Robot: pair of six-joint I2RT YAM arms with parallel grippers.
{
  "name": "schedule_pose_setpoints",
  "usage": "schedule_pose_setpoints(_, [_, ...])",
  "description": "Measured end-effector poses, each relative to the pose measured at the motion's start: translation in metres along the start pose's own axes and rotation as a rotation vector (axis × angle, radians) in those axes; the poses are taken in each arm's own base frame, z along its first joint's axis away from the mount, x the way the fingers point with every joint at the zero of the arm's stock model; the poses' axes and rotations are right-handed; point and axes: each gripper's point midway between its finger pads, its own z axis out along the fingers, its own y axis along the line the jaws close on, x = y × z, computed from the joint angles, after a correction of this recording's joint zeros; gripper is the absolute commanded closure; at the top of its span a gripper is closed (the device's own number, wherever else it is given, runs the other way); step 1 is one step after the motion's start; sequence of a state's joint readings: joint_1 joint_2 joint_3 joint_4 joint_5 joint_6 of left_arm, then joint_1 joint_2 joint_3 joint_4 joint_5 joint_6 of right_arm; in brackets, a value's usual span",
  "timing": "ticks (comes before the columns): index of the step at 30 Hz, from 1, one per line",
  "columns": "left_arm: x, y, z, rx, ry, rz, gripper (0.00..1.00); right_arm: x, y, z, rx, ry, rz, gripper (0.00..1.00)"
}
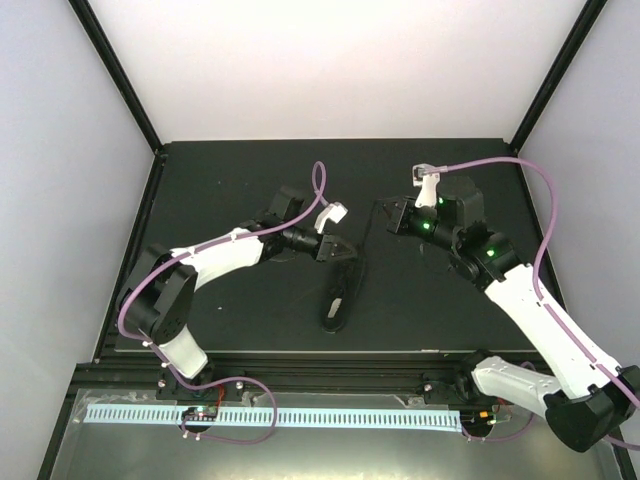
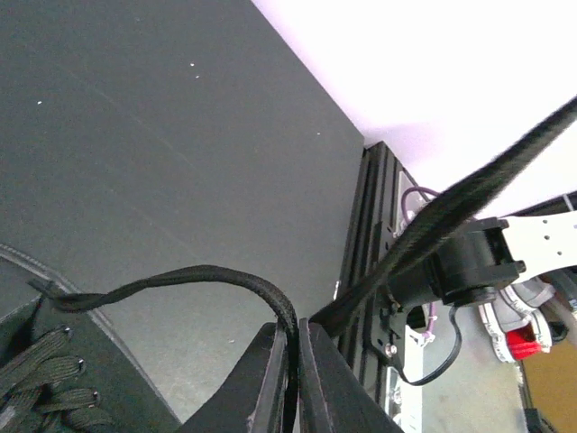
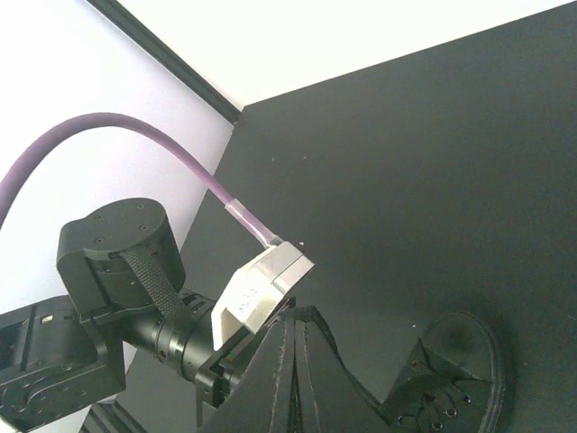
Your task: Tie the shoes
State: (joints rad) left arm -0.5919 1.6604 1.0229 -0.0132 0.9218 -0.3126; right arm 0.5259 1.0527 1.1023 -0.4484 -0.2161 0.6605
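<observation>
The small black lace-up shoe lies on the black mat, its pale lining showing. My left gripper is just above its far end, shut on a thin black lace that loops from the shoe's eyelets into the closed fingers. A second lace strand runs taut from there up to the right. My right gripper is to the shoe's far right, shut on a lace end that runs down towards the shoe. That lace also shows in the top view.
The black mat ends at a slotted black rail on its near side. Purple cables arc over both arms. The left arm's white wrist camera sits close to the right fingertips. White walls enclose the cell.
</observation>
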Motion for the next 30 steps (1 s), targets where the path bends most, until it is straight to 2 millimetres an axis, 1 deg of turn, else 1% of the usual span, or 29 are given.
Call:
schedule_pose_setpoints(4, [-0.003,-0.006,0.0,0.032,-0.006,0.009,0.9,0.001,-0.001,0.005,0.005,0.011,0.003,0.98])
schedule_pose_setpoints(7, [-0.004,-0.01,-0.001,0.053,-0.008,0.016,0.89,0.001,-0.002,0.006,0.006,0.014,0.004,0.98])
schedule_pose_setpoints(12, [-0.005,-0.01,0.001,0.071,-0.008,0.016,0.87,0.0,-0.001,0.007,0.001,0.012,0.005,0.98])
schedule_pose_setpoints(18, [0.002,-0.005,0.008,0.08,0.013,-0.004,0.84,0.001,0.0,0.008,-0.006,0.018,0.007,0.98])
schedule_pose_setpoints(30, [0.013,-0.008,0.019,0.105,0.049,-0.011,0.75,0.002,0.002,0.01,-0.02,0.024,0.02,0.98])
